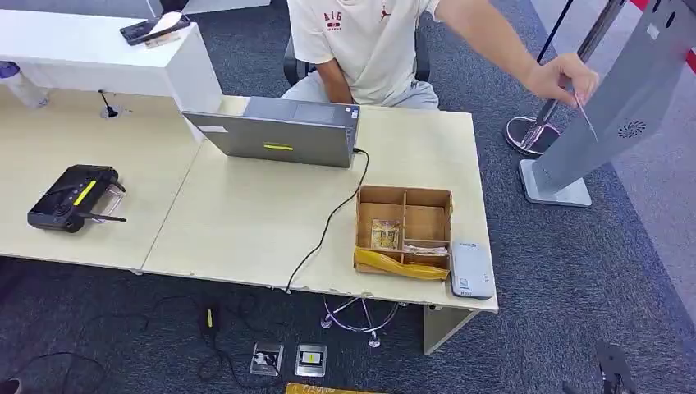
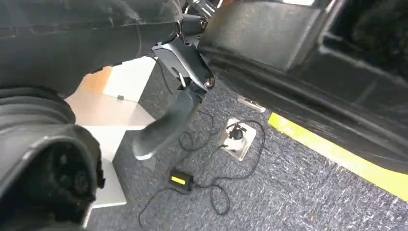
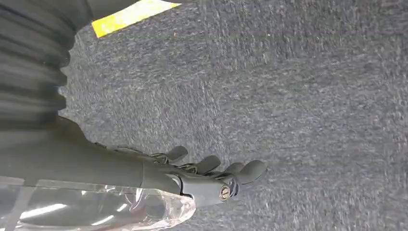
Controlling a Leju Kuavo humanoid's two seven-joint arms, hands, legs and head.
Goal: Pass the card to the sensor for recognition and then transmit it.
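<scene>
The robot's right hand point(image 3: 207, 175) hangs low over the grey carpet point(image 3: 298, 96). Its fingers point(image 3: 250, 169) are apart and a little bent, and it holds nothing. The left hand point(image 2: 166, 122) hangs low too, with its thick thumb sticking out. I cannot tell if that hand is wide or closed. At the upper right of the head view, a person's hand point(image 1: 562, 78) pinches a thin flat thing point(image 1: 584, 115). It may be the card, but it is too thin to be sure. It is up in the air, close to the grey stand point(image 1: 611, 107), and well apart from both robot hands. The white flat box point(image 1: 472, 269) at the lower right of the table point(image 1: 246, 230) is probably the sensor. Things could go wrong from here. The card is high and far off to the side, so a hand reaching up could miss it. The card shows only a thin edge, so it could slip and fall on the carpet. An arm swinging up could also bump the table corner, the stand or the person. I count one person, one laptop point(image 1: 283, 131), one brown box point(image 1: 404, 230) with little rooms just beside the sensor, one black remote point(image 1: 74, 197) and one stand.
</scene>
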